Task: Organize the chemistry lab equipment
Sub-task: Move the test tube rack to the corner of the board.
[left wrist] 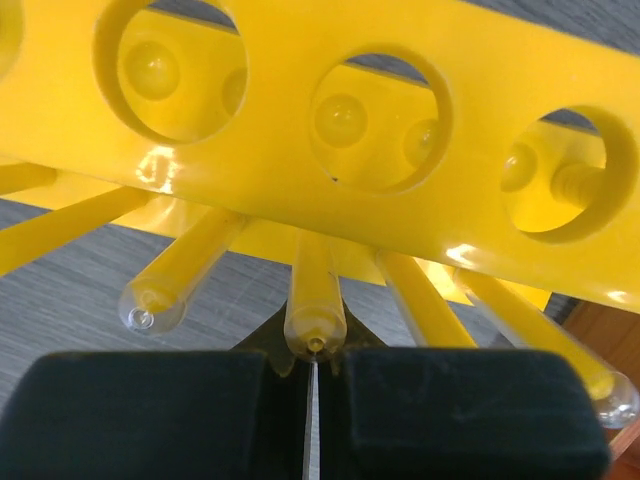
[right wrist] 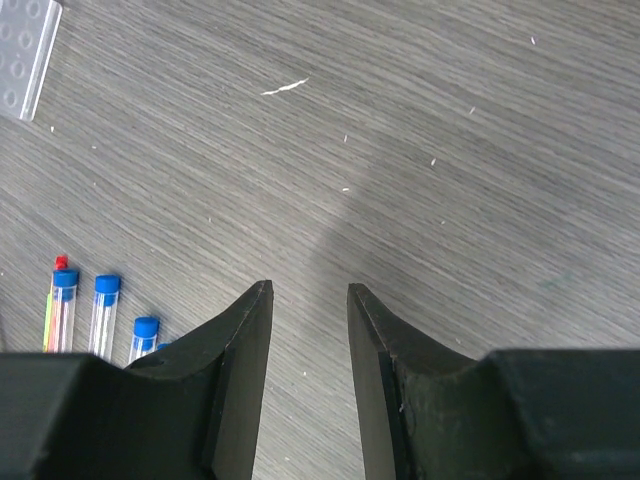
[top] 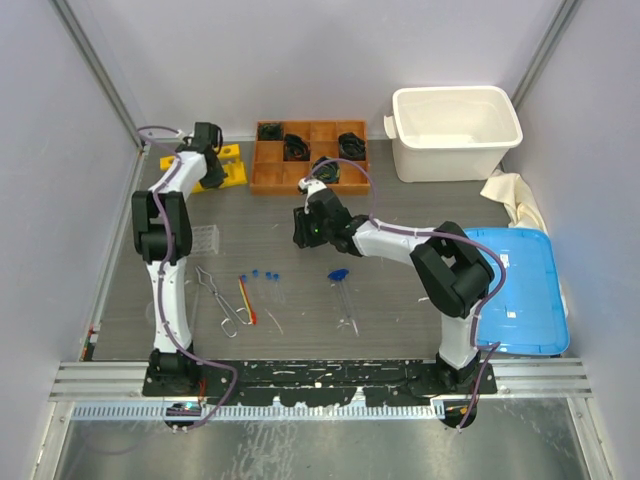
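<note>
The yellow tube rack (top: 222, 167) stands at the back left. In the left wrist view the rack (left wrist: 300, 130) fills the frame, with several clear tubes (left wrist: 314, 300) on its pegs. My left gripper (top: 213, 150) is at the rack. Its pads (left wrist: 150, 410) are shut to a thin slit just under one tube's tip, with nothing between them. My right gripper (top: 303, 238) hangs open and empty over bare table (right wrist: 308, 290). Four blue-capped test tubes (top: 264, 284) (right wrist: 104, 312), the red-orange stick (top: 247, 301), metal tongs (top: 216, 296) and the blue-bulb dropper (top: 340, 281) lie in front. I see no flasks.
A clear plastic rack (top: 201, 240) (right wrist: 28, 52) lies left of centre. A wooden compartment tray (top: 308, 160) with black items sits at the back. A white bin (top: 455, 132) is at the back right, with a cloth (top: 512, 196) and a blue lid (top: 522, 290) on the right.
</note>
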`<state>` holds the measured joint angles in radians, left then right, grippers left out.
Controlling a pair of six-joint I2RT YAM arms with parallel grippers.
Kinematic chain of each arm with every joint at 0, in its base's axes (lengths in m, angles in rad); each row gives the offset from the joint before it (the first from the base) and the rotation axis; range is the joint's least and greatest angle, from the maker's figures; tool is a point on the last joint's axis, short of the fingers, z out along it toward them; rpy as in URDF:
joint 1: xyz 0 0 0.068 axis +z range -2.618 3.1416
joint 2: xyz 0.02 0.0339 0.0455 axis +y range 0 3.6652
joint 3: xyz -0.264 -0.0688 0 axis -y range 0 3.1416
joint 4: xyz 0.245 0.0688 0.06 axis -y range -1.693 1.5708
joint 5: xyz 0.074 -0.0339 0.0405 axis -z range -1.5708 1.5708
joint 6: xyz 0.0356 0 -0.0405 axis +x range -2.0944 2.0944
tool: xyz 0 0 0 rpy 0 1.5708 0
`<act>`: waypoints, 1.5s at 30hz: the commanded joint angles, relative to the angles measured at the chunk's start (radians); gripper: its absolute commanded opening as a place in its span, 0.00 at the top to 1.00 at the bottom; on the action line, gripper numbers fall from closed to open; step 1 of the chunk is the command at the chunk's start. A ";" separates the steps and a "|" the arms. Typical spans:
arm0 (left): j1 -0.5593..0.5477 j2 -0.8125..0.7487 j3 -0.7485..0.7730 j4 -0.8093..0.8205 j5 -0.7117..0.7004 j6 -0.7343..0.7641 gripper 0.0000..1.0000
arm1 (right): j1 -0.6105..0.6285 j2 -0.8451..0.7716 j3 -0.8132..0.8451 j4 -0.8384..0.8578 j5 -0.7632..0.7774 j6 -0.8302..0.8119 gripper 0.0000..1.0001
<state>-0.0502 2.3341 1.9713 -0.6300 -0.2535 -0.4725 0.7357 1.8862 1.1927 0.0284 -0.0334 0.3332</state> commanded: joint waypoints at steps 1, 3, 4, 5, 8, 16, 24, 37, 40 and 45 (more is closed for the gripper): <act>0.007 0.032 0.088 -0.035 0.005 0.025 1.00 | -0.001 0.016 0.065 0.029 -0.011 -0.025 0.58; 0.007 0.030 0.094 -0.051 0.007 0.028 1.00 | -0.001 0.022 0.071 0.025 -0.013 -0.025 0.58; 0.007 0.023 0.088 -0.060 0.003 0.029 1.00 | -0.001 0.021 0.073 0.024 -0.016 -0.024 0.58; 0.007 0.012 0.072 -0.065 -0.005 0.030 1.00 | -0.001 0.019 0.072 0.025 -0.018 -0.021 0.58; 0.013 -0.042 -0.018 -0.055 -0.037 0.041 1.00 | -0.001 0.010 0.062 0.034 -0.027 -0.011 0.58; 0.079 -0.109 -0.152 -0.018 -0.051 -0.008 1.00 | -0.002 -0.011 0.036 0.053 -0.062 0.006 0.58; 0.136 -0.103 -0.124 -0.020 -0.081 -0.017 1.00 | -0.002 -0.020 0.030 0.047 -0.044 -0.017 0.58; 0.166 -0.019 0.037 -0.009 -0.035 -0.008 1.00 | -0.006 0.034 0.073 0.052 -0.059 -0.031 0.58; 0.167 0.014 0.081 -0.013 -0.001 -0.019 1.00 | -0.008 0.048 0.081 0.052 -0.060 -0.034 0.58; 0.166 0.044 0.144 -0.057 0.018 -0.024 1.00 | -0.016 0.058 0.086 0.052 -0.060 -0.037 0.58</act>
<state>0.1177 2.3680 2.0590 -0.6716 -0.2619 -0.4862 0.7284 1.9465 1.2346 0.0364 -0.0853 0.3126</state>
